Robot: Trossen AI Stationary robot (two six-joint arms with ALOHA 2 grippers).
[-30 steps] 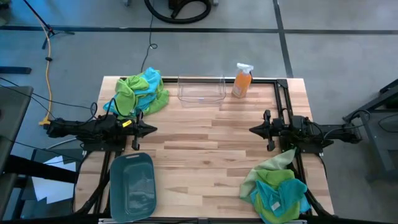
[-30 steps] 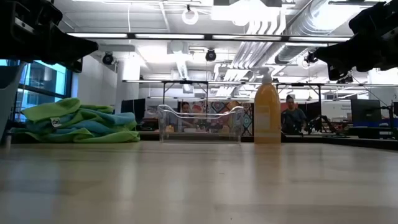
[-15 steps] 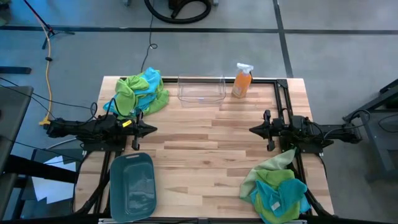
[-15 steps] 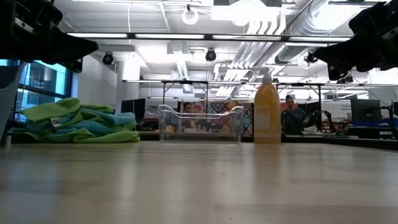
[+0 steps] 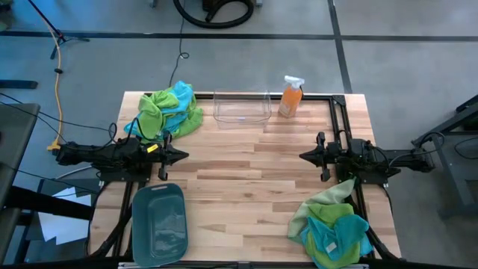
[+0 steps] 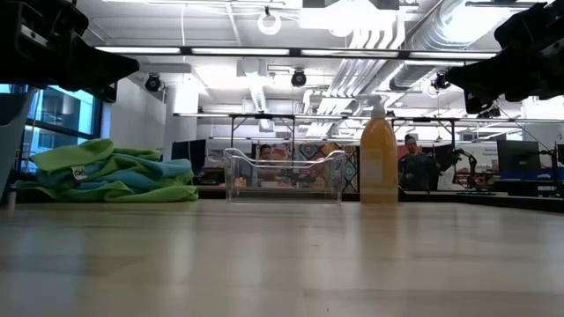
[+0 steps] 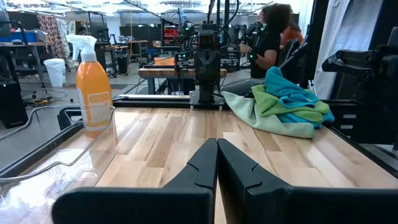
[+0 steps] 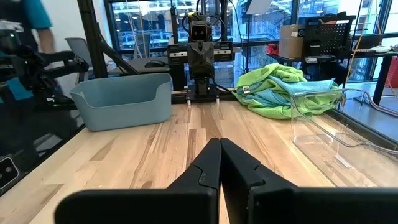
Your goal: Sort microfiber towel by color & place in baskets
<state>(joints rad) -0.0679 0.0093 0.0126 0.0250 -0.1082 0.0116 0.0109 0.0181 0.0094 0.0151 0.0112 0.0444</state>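
Both arms sit low over the desk [image 5: 239, 172], facing each other. Left gripper [image 5: 183, 155] clenched, empty; right gripper [image 5: 304, 155] clenched, empty. One heap of green and blue towels [image 5: 168, 110] lies just beside the clear basket [image 5: 242, 107], an orange spray bottle [image 5: 290, 97] on its other side. A second heap [image 5: 332, 228] and the teal-grey basket [image 5: 158, 222] lie well apart from the clear basket.
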